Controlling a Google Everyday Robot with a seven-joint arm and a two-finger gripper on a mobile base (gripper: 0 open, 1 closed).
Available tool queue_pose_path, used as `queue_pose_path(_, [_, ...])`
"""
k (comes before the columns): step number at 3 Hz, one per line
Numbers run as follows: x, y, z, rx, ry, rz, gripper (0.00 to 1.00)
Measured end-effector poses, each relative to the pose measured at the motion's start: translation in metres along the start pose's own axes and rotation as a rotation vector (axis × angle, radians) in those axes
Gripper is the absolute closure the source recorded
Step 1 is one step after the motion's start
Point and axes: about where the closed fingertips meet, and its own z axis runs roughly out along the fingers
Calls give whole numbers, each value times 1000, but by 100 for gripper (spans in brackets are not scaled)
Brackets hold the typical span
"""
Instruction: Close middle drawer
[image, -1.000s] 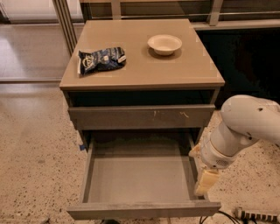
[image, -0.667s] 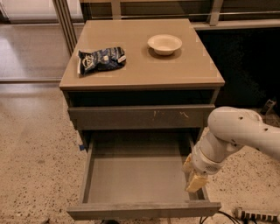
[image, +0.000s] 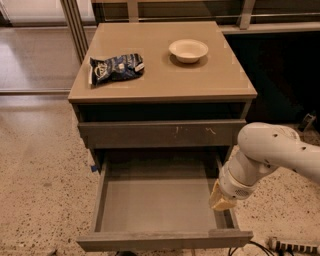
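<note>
Middle drawer: the middle drawer (image: 155, 205) is pulled far out of the cabinet (image: 160, 82) towards the camera, with its plain front nearest the bottom edge of the view.
Inside the drawer: its flat grey floor shows bare from the left wall to the right wall.
My pincer: my gripper (image: 222, 200) hangs at the drawer's right side, its yellowish tip just over the right wall and close to the front right corner.
Pincer state: it is shut, but I cannot tell whether it has hold of anything or touches the wall.
My arm: my white arm (image: 280, 150) comes in from the right, bent down towards the drawer.
Upper drawer: the upper drawer front (image: 160, 134), with pale scratch marks right of its middle, sits shut directly above the open one.
Cabinet top: a smooth tan surface carrying two things, well apart.
Bowl: a small pale bowl (image: 188, 50) stands upright at the back, right of centre; its pale inside and outer wall show.
Bag: a crumpled dark blue snack bag (image: 116, 68) lies flat on the left side.
Floor: speckled terrazzo floor (image: 40, 175) lies around the cabinet.
Tape: a bit of blue tape (image: 93, 168) shows at the drawer's left back corner.
</note>
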Motion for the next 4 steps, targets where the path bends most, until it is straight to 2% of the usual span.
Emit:
queue_pose_path(1, [0, 0, 0, 0, 0, -1, 100])
queue_pose_path(2, [-6, 17, 19, -40, -1, -73, 100])
queue_pose_path(3, [-7, 33, 60, -128, -12, -111, 100])
queue_pose_path(4, [-16, 42, 116, -192, -14, -200, 100])
